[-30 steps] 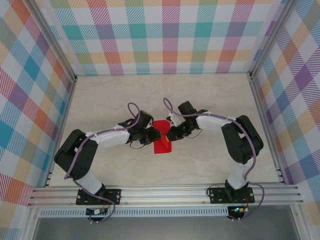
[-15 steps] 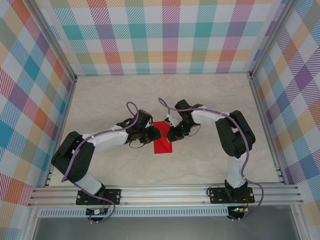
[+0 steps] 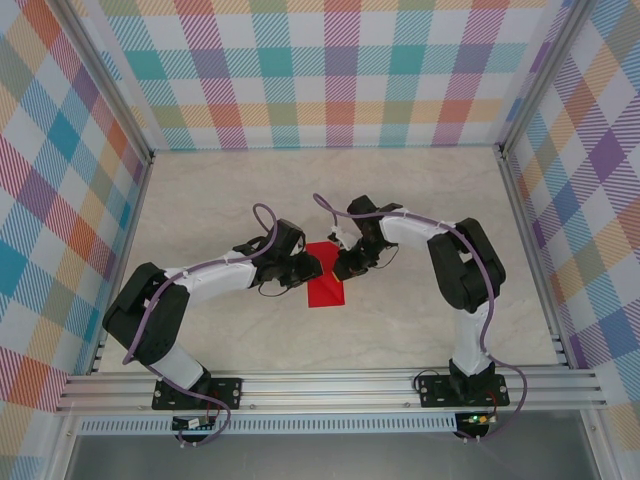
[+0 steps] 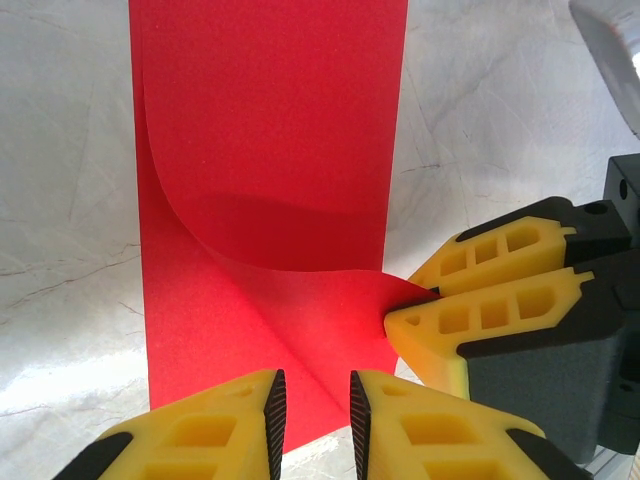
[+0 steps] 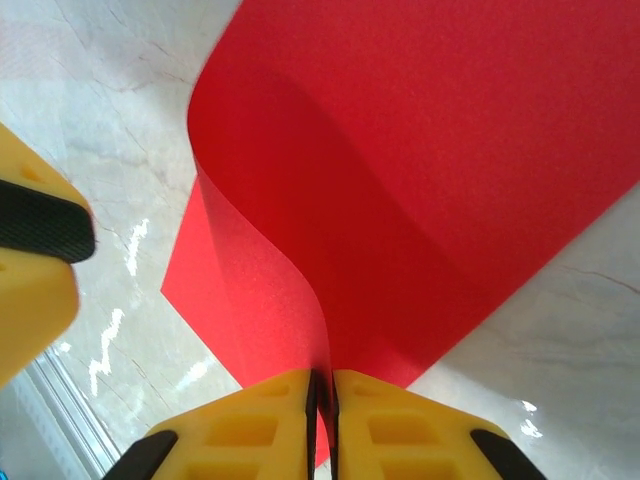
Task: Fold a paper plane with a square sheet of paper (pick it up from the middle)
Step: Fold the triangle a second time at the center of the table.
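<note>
Right gripper: jaws all but closed, a thin edge of the square sheet of paper clamped between the yellow pads. From the pinch the red flap rises and bows away toward 12 o'clock in a smooth curve, uncreased. Judged purpose: a light edge grip lets the flap be carried over without crushing it.

Left wrist view: the same pinch sits at 4 o'clock. The right arm's fingers close on the tip of the lifted flap, which peels off the flat layer in an arc running up to 10 o'clock. A faint diagonal line crosses the layer beneath.

Left gripper: jaws a narrow slot apart, nothing between them, red paper showing through the gap. The tips stand over the sheet's near edge at 6 o'clock in its own view. Whether they press on the paper I cannot tell. Judged purpose: an anchor, so the lower layer stays put while the other arm draws the flap.

Top view: the sheet lies flat on the marble-look table, about mid-table, longer than wide from here. I judge it already doubled, layers unconfirmed. The left gripper meets its 9 o'clock edge, the right gripper its 2 o'clock side, the two arms facing each other across it.

Step in hand, by judgement: a corner fold for the nose, early in the task. No dart shape yet.

Risk: the flap slips from the pinch, or the sheet drags if unanchored.
</note>
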